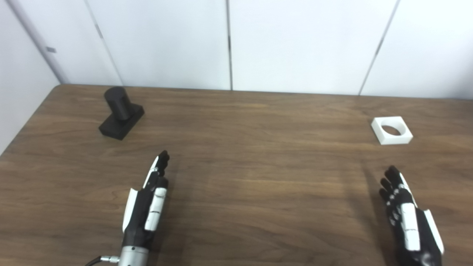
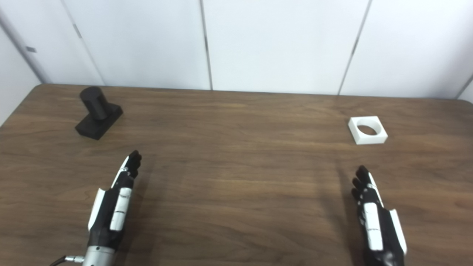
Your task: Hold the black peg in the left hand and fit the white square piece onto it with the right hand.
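Both hands are hovering low over the table (image 1: 236, 177) with fingers stretched out straight and holding nothing; the left hand (image 1: 147, 199) is lying short of the black peg (image 1: 121, 112) at the far left, the right hand (image 1: 408, 218) short of the white square piece (image 1: 391, 130) at the far right. Reaching is the step in hand, I judge; the left should be closing around the peg's block base, leaving the round post clear. The peg is looking matte and solid; the white piece is flat, smooth plastic with a round hole, lying on dark wood grain.
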Robot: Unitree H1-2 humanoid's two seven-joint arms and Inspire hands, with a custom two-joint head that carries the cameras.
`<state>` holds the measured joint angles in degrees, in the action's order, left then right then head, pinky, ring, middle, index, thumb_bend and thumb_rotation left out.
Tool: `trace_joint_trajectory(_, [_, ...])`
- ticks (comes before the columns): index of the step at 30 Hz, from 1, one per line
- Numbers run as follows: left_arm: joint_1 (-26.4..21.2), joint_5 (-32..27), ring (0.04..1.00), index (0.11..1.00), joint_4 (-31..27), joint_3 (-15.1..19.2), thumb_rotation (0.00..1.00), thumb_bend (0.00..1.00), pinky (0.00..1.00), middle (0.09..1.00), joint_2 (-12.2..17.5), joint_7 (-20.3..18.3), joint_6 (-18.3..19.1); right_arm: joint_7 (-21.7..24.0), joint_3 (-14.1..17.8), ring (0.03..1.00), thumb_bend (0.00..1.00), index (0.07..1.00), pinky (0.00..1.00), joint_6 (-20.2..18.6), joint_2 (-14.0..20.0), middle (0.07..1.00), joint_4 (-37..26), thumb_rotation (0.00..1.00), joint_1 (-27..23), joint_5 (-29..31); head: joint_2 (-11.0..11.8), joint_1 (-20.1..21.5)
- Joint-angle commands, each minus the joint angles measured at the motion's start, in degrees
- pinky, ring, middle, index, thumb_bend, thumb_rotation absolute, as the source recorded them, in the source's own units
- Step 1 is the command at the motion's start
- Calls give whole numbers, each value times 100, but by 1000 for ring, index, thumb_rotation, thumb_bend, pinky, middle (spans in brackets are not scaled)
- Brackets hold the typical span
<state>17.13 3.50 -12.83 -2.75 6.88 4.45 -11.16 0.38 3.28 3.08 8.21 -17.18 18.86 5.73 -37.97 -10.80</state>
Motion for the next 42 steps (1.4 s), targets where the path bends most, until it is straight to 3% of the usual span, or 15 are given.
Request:
trace_joint_trajectory(1, [15,64,983,972,152,-90,949,598,994,976,-402,63,-129,57,79,977,530,980,991,260,-21,983,-33,1000,-108,96,50,-78])
trace_joint_trajectory(12, [5,111,995,955,355,-302,912,587,1000,972,-535,101,-189,266,191,1000,537,989,1000,380,77,996,227,1000,-158,430,551,-829])
trace_joint_trajectory(17, [-31,86,1000,954,556,-364,888,593,1000,974,-593,151,-363,396,247,996,620,986,1000,491,110,994,393,1000,-190,472,753,-1044])
trace_joint_trajectory(20, [-59,157,1000,950,645,-381,896,602,1000,976,-633,219,-422,292,280,991,637,967,1000,364,48,985,323,1000,-184,269,818,-1071])
trace_joint_trajectory(24, [-70,222,1000,950,681,-423,906,613,1000,975,-647,270,-439,231,312,972,592,922,995,363,-4,955,359,1000,-184,148,844,-1122])
trace_joint_trajectory(39, [-98,343,992,960,840,-446,907,567,1000,975,-597,401,-645,269,306,953,624,908,961,528,-64,940,480,1000,-204,206,921,-1078])
trace_joint_trajectory(42, [-40,618,983,964,671,-425,799,549,984,973,-562,465,-437,269,293,956,633,915,970,502,-90,944,429,1000,-171,238,937,-1079])
